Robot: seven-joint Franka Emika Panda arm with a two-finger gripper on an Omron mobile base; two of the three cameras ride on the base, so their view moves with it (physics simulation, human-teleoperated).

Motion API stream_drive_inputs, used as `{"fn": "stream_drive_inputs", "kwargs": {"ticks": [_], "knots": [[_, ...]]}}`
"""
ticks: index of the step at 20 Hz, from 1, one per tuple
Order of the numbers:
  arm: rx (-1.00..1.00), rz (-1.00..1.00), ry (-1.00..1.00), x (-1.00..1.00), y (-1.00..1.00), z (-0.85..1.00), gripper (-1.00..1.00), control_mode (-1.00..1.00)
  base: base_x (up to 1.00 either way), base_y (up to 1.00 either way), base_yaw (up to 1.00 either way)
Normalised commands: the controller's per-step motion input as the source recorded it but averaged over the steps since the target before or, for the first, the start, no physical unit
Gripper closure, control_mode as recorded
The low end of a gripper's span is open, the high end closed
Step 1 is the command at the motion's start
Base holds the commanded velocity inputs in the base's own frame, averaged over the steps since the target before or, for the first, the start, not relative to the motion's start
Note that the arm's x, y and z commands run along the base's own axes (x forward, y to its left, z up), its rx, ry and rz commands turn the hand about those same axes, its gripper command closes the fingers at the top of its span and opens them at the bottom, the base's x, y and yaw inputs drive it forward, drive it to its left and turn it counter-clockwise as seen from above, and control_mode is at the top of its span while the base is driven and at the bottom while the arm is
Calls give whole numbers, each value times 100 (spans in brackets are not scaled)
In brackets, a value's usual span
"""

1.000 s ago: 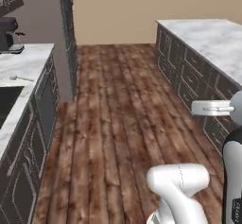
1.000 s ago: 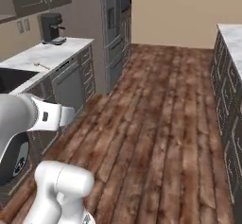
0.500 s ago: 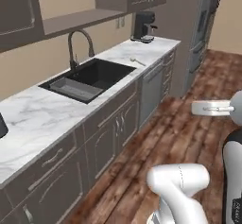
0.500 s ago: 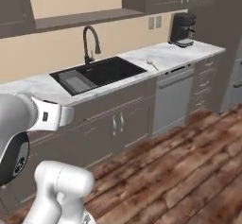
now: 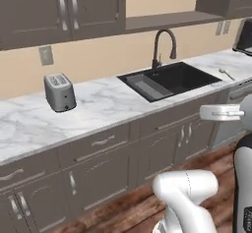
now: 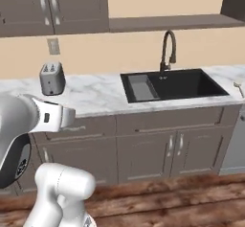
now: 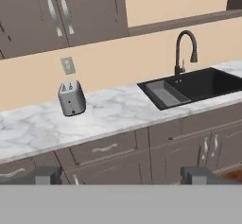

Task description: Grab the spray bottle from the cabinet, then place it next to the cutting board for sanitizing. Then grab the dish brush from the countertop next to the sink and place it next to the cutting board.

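Observation:
The black sink (image 5: 183, 78) (image 6: 182, 84) (image 7: 208, 85) is sunk into the white marble countertop (image 5: 103, 104) (image 6: 95, 96) (image 7: 113, 114). To the right of the sink lies the slim cream dish brush (image 5: 226, 73) (image 6: 239, 88). Dark wall cabinet doors (image 5: 64, 6) (image 6: 52, 3) (image 7: 61, 15) with wavy silver handles hang shut above the counter. The spray bottle and the cutting board are out of view. My gripper (image 7: 123, 176) is open and holds nothing; it points at the counter front from a distance.
A grey toaster (image 5: 59, 92) (image 6: 51, 77) (image 7: 72, 99) stands on the counter left of the sink. A tall dark faucet (image 5: 162, 45) (image 6: 167, 49) (image 7: 184, 50) rises behind the basin. A grey rack insert (image 5: 146, 85) fills the sink's left part. Wood floor lies below.
The whole picture has shifted: the base has turned and moved along the counter, so the sink now sits nearer the middle and the toaster has come into view. No thing moved.

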Motion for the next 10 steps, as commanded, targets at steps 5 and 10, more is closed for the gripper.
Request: {"fn": "stream_drive_inputs", "kwargs": {"ticks": [5,10], "knots": [[0,0,0,0,0,0,-100,100,58,-90,47],[0,0,0,0,0,0,-100,100,68,-100,30]]}}
